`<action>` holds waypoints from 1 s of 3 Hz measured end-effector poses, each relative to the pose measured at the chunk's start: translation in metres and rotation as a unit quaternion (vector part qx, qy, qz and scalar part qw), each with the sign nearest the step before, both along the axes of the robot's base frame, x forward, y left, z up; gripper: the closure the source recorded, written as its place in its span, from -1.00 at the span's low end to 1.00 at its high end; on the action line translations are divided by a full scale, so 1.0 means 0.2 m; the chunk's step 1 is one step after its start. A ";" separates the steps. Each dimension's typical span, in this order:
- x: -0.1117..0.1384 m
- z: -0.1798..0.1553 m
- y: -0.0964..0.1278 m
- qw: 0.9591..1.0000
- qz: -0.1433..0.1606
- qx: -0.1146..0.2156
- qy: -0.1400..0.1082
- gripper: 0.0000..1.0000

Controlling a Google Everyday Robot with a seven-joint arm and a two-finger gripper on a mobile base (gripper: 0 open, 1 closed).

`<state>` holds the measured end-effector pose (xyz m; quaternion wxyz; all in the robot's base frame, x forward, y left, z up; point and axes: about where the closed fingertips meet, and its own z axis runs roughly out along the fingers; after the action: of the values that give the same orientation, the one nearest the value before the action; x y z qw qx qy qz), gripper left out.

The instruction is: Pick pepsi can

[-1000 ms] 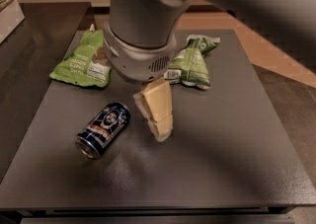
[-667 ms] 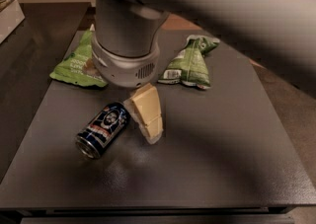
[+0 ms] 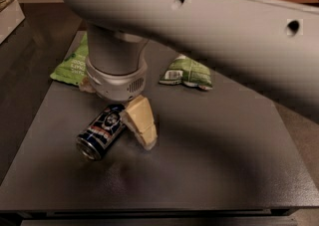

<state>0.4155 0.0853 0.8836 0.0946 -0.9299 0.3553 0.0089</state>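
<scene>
Gripper (image 3: 124,120) position: low over the desk (image 3: 214,165), directly above the upper end of the pepsi can (image 3: 102,130), hanging from a grey cylindrical wrist housing (image 3: 116,73). Jaws stand spread apart and hold nothing. One cream jaw is fully visible just right of the can, its tip above the desk surface. The opposite jaw is mostly hidden behind the wrist housing, and only a pale edge shows up and left of the can. Contact between jaw and can cannot be determined.

The can lies on its side, silver rim pointing toward the near left. One green snack bag (image 3: 74,65) lies behind the can to the left. A second green snack bag (image 3: 187,73) lies behind it to the right, well apart.
</scene>
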 end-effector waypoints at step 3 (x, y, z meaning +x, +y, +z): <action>0.08 -0.16 0.07 0.999 0.016 -0.034 -0.001 -1.00</action>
<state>0.4324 0.0991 0.8523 0.0633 -0.9383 0.3401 -0.0027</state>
